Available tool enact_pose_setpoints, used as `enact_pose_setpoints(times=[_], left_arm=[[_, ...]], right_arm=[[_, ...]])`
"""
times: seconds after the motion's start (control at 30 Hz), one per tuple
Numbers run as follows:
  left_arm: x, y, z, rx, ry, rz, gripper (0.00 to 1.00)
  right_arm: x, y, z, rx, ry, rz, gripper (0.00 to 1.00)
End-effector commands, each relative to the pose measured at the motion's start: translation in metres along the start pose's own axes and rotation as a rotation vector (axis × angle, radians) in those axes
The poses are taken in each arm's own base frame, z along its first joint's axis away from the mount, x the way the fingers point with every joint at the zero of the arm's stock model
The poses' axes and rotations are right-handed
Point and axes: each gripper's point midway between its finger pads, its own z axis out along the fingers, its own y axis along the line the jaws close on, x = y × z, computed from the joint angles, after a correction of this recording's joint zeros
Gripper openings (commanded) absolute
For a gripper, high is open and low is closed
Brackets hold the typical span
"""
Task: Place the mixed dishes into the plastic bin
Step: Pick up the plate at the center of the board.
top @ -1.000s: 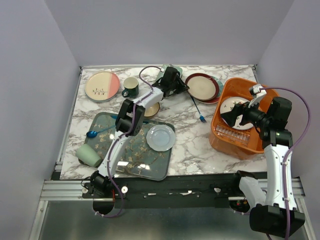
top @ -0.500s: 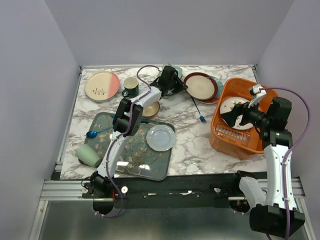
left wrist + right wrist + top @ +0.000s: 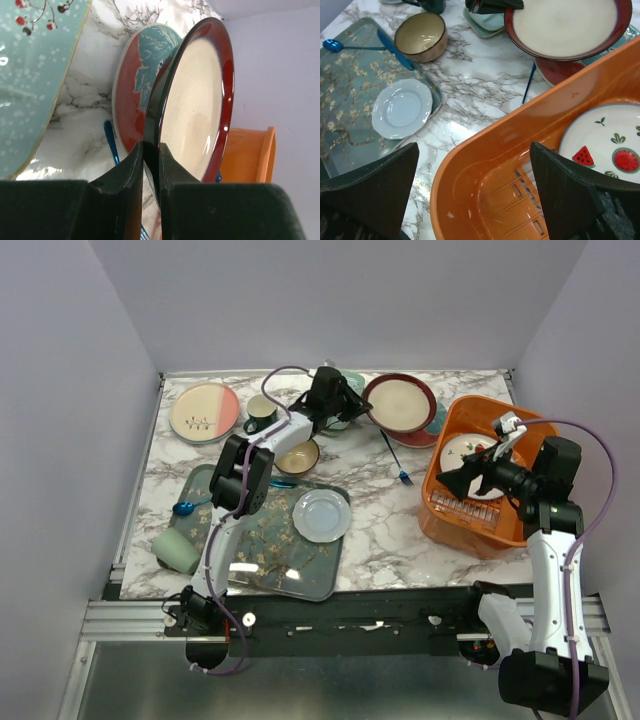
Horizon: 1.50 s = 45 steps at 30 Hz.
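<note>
Top external: one bowl (image 3: 299, 455), one bin (image 3: 465, 532)

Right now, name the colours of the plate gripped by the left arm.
Cream centre, glossy dark red rim on the plate; clearest in the right wrist view.

marble (image 3: 385, 525) between floral tray (image 3: 255, 560) and plastic bin (image 3: 580, 87): open lane, blue fork (image 3: 397, 462) at far end | bin mouth: right gripper (image 3: 474, 150) hangs over it, fingers spread wide | bin floor: near part free, watermelon plate (image 3: 610, 145) fills far corner | red-rimmed plate (image 3: 400, 405): off the table, bin rim near
</note>
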Motion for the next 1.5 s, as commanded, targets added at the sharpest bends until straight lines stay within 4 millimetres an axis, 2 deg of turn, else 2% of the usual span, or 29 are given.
enact_pose_setpoints(times=[0.0, 0.03, 0.1, 0.13, 0.2, 0.23, 0.3, 0.33, 0.4, 0.43, 0.47, 0.5, 0.53, 0.57, 0.6, 0.63, 0.7, 0.73, 0.77, 0.83, 0.87, 0.9, 0.93, 1.0, 1.03, 1.1, 1.13, 1.37, 1.47], left_arm=[[-0.040, -0.127, -0.072, 0.343, -0.110, 0.029, 0.00], [-0.035, -0.117, -0.074, 0.328, -0.101, 0.019, 0.00], [-0.039, -0.128, -0.091, 0.357, -0.115, 0.015, 0.00], [-0.035, -0.117, -0.092, 0.339, -0.108, 0.007, 0.00], [-0.035, -0.127, -0.111, 0.364, -0.122, 0.005, 0.00], [-0.029, -0.115, -0.112, 0.341, -0.115, -0.015, 0.00], [-0.030, -0.126, -0.132, 0.383, -0.133, -0.020, 0.00], [-0.023, -0.116, -0.134, 0.368, -0.117, -0.043, 0.00], [-0.022, -0.124, -0.151, 0.397, -0.127, -0.053, 0.00], [-0.015, -0.112, -0.152, 0.375, -0.115, -0.066, 0.00], [-0.014, -0.118, -0.164, 0.390, -0.120, -0.076, 0.00], [-0.013, -0.117, -0.169, 0.390, -0.121, -0.082, 0.00], [-0.005, -0.105, -0.170, 0.364, -0.112, -0.095, 0.00], [-0.007, -0.112, -0.182, 0.378, -0.128, -0.095, 0.00], [-0.004, -0.108, -0.185, 0.365, -0.127, -0.101, 0.00], [0.002, -0.098, -0.186, 0.342, -0.121, -0.110, 0.00], [0.005, -0.100, -0.199, 0.345, -0.127, -0.119, 0.00], [0.010, -0.092, -0.200, 0.316, -0.119, -0.138, 0.00], [0.011, -0.094, -0.208, 0.316, -0.119, -0.140, 0.00], [0.019, -0.085, -0.211, 0.295, -0.117, -0.151, 0.00], [0.018, -0.090, -0.219, 0.307, -0.123, -0.156, 0.00], [0.024, -0.082, -0.218, 0.267, -0.107, -0.167, 0.00], [0.027, -0.079, -0.219, 0.251, -0.101, -0.170, 0.00], [0.031, -0.082, -0.228, 0.254, -0.100, -0.171, 0.00], [0.035, -0.078, -0.229, 0.235, -0.100, -0.178, 0.00], [0.039, -0.075, -0.233, 0.208, -0.090, -0.175, 0.00], [0.041, -0.072, -0.235, 0.200, -0.088, -0.173, 0.00], [0.047, -0.068, -0.249, 0.200, -0.088, -0.171, 0.00], [0.050, -0.065, -0.251, 0.194, -0.081, -0.172, 0.00]], right_arm=[[0.002, 0.023, -0.002, -0.146, -0.027, -0.086, 1.00], [0.003, 0.024, -0.002, -0.158, -0.026, -0.095, 1.00], [0.002, 0.026, -0.001, -0.183, -0.029, -0.121, 1.00], [0.002, 0.028, -0.001, -0.196, -0.022, -0.123, 1.00], [-0.001, 0.034, -0.002, -0.237, -0.015, -0.175, 1.00], [-0.006, 0.041, -0.003, -0.261, 0.005, -0.189, 1.00], [-0.008, 0.038, 0.000, -0.228, 0.043, -0.276, 1.00], [-0.007, 0.047, 0.004, -0.251, 0.070, -0.312, 1.00], [-0.016, 0.040, 0.008, -0.189, 0.111, -0.432, 1.00], [-0.015, 0.054, 0.013, -0.228, 0.129, -0.487, 1.00], [-0.018, 0.047, 0.016, -0.192, 0.151, -0.571, 1.00], [-0.017, 0.050, 0.019, -0.199, 0.164, -0.622, 1.00], [-0.016, 0.063, 0.025, -0.240, 0.168, -0.690, 1.00], [-0.015, 0.058, 0.029, -0.226, 0.187, -0.792, 1.00], [-0.009, 0.059, 0.034, -0.238, 0.208, -0.840, 1.00], [-0.013, 0.066, 0.042, -0.248, 0.184, -0.914, 1.00], [-0.006, 0.059, 0.054, -0.236, 0.218, -1.055, 1.00], [-0.005, 0.065, 0.061, -0.254, 0.216, -1.112, 1.00], [-0.004, 0.057, 0.066, -0.217, 0.247, -1.172, 1.00], [0.002, 0.059, 0.084, -0.202, 0.261, -1.238, 1.00], [0.002, 0.052, 0.088, -0.161, 0.290, -1.290, 1.00], [0.004, 0.051, 0.093, -0.146, 0.299, -1.314, 1.00], [0.008, 0.059, 0.104, -0.150, 0.289, -1.347, 1.00], [0.009, 0.056, 0.111, -0.095, 0.309, -1.390, 1.00], [0.004, 0.067, 0.118, -0.089, 0.273, -1.416, 1.00], [0.012, 0.065, 0.127, -0.058, 0.311, -1.458, 1.00], [0.010, 0.073, 0.133, -0.053, 0.286, -1.479, 0.99], [0.016, 0.078, 0.148, -0.024, 0.294, -1.526, 0.96], [0.018, 0.079, 0.152, -0.024, 0.296, -1.541, 0.91]])
